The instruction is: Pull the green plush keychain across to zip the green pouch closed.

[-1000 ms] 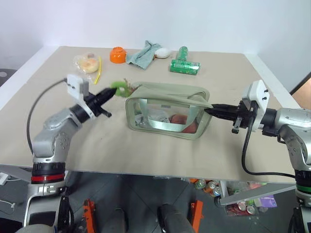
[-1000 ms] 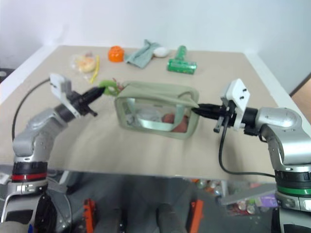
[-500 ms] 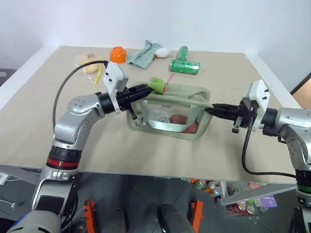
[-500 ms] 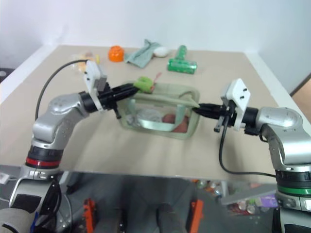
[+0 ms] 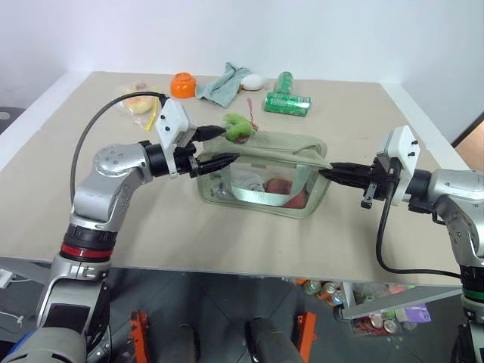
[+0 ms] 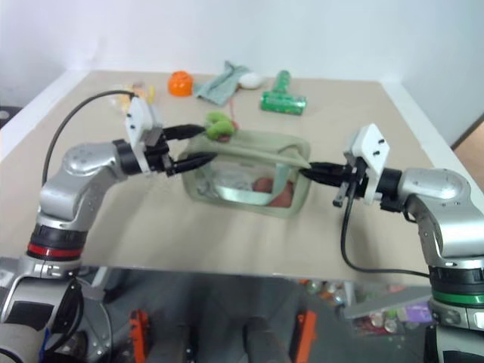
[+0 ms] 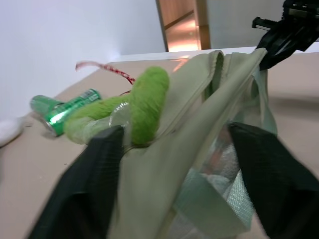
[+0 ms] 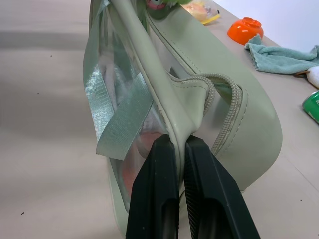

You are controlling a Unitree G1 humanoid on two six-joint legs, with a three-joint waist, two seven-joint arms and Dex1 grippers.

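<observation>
The green pouch [image 5: 261,174] stands mid-table, with coloured items showing through its clear side. The green plush keychain [image 5: 239,126] lies on the pouch's top near its left end, a thin red cord trailing from it. My left gripper [image 5: 229,144] is open at that end, one finger beside the keychain [image 7: 147,102] and the other lower against the pouch's side; nothing is pinched between them. My right gripper [image 8: 178,142] is shut on the top edge at the right end of the pouch [image 8: 219,74], holding it level.
Along the table's far side lie an orange bowl [image 5: 183,85], a teal-grey cloth [image 5: 224,83], a white lump [image 5: 254,81], two green cans [image 5: 287,100] and a plastic bag [image 5: 136,98] with a yellow strip. Bare tabletop surrounds the pouch.
My left gripper carried the keychain rightward from beside the pouch's left end onto its top, then opened and let it go. The right gripper has kept still.
</observation>
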